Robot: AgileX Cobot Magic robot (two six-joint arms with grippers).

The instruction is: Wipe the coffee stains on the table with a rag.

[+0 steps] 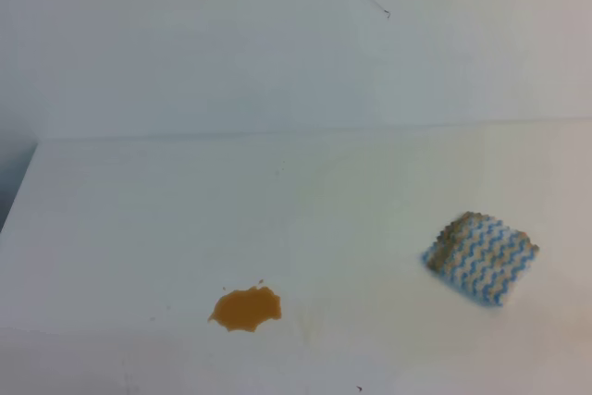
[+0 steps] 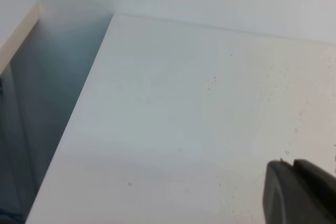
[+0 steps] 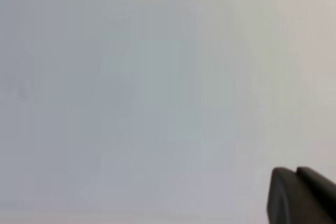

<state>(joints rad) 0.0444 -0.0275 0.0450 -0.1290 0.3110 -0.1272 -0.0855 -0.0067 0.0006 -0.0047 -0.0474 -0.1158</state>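
Black tool housing fills the lower right corner of each wrist view: the left tool [image 2: 300,192] hangs over bare white table [image 2: 173,108] near its left edge, and the right tool [image 3: 302,195] over a featureless pale surface; only a sliver of each shows, so I cannot tell how far either is open, and neither visibly holds anything. From the high view no arm appears at all. Coffee stains [image 1: 245,309] sit as one orange-brown puddle with a blotchy edge near the front of the table, left of centre, with a few tiny droplets just above it. Well apart to the right lies the rag [image 1: 481,257], a folded zigzag cloth in blue, white and tan, flat and turned somewhat askew. Nothing has been wiped, so the step in hand is likely fetching the rag, and the right arm looks better placed for it. A good grasp would pinch one raised folded edge rather than press on the middle, keep the folds together, then carry it across and drag it over the puddle from the outside inward, so the liquid is gathered rather than smeared.
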